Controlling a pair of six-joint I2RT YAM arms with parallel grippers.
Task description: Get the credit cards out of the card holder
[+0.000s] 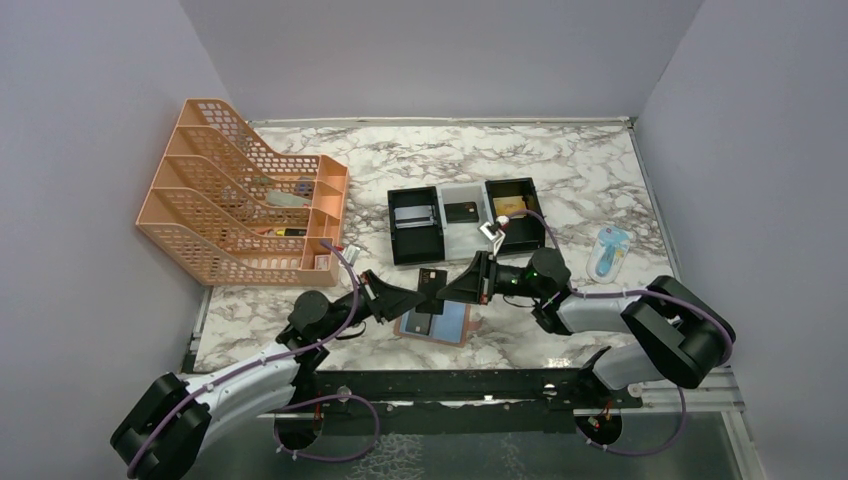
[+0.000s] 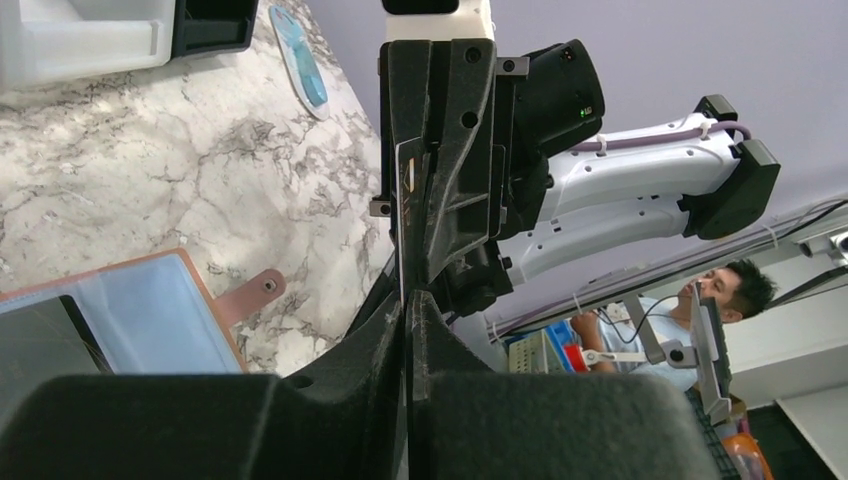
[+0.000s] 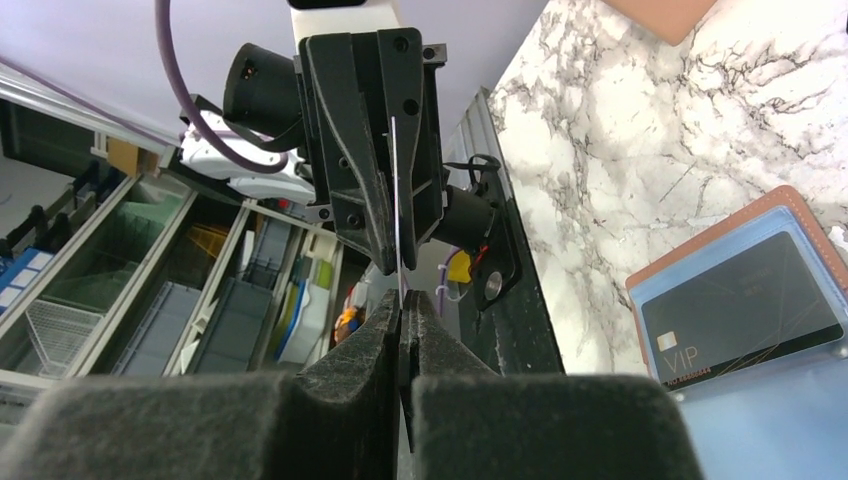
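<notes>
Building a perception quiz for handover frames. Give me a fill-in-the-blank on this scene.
1. The left end effector and right end effector both pinch the same dark ____ in mid-air.
2. On the table, the card holder lies ____.
3. A second card inside it is printed ____.
4. The tray behind has ____ compartments.
Missing: card; open; VIP; three.

Lavender walls (image 1: 430, 50); white marble tabletop (image 1: 600, 170); shelving (image 3: 150, 290) with bins beyond.

An orange rack (image 1: 240, 195), compartment tray (image 1: 460, 249) and blue packet (image 1: 608, 252) sit on marble (image 1: 580, 170).
</notes>
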